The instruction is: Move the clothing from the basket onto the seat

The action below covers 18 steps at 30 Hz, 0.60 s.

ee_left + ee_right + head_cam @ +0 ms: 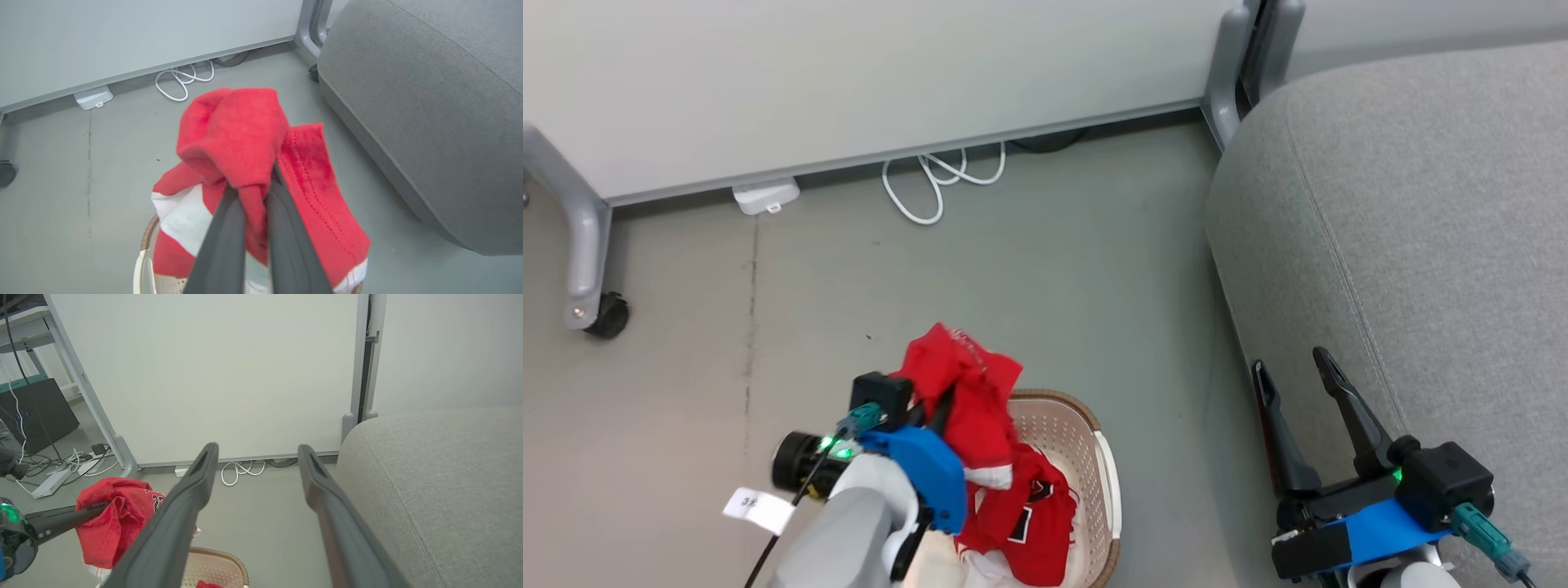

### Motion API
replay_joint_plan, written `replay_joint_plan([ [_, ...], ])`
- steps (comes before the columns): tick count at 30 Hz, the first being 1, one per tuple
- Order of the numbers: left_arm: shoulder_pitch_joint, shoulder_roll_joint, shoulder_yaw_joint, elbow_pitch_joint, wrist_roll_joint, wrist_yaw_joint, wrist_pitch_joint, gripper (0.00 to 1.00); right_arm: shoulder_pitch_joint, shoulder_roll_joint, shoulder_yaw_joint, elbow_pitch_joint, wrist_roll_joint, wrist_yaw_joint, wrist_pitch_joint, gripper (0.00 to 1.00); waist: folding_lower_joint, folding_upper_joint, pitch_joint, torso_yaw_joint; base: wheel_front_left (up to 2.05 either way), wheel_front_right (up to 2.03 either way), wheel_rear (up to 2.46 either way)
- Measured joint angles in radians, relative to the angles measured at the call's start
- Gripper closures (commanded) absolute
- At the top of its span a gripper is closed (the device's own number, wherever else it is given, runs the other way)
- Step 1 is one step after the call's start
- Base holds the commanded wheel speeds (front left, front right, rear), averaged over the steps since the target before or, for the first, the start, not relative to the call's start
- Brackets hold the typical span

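Red clothing [968,388] hangs over the basket [1107,482]; your seat [1421,212] lies right.
Head view: left gripper [935,416] clamps it. Left wrist view: seat [429,122] far-right of the pinched clothing [241,139]. Right wrist view: right gripper [257,451] wide, empty, beside the seat [441,477].

You're in an office or lab room, not a home. Beyond your right fingers [192,494] stands a white partition [224,375] on castors [606,316]. Left of them, power strips [49,484] and loose cables [77,459] litter the bare grey floor [265,506] beside a desk [24,318].
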Motion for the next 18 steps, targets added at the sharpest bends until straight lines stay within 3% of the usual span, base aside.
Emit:
replay_joint_plan([
  [13,-0.021,-0.002,-0.233,-0.277,-0.137,-0.004,0.026,1.0,0.048,0.0,-0.004,0.016,0.0,0.0,0.0,0.0,0.0001,0.0,-0.096,0.031,0.0,0.0,0.0],
  [18,-0.047,-0.002,-0.293,-0.358,-0.18,0.02,0.038,1.0,0.067,0.0,-0.009,0.018,-0.002,0.0,0.0,0.0,0.0001,0.0,-0.111,0.038,0.0,0.0,0.0],
])
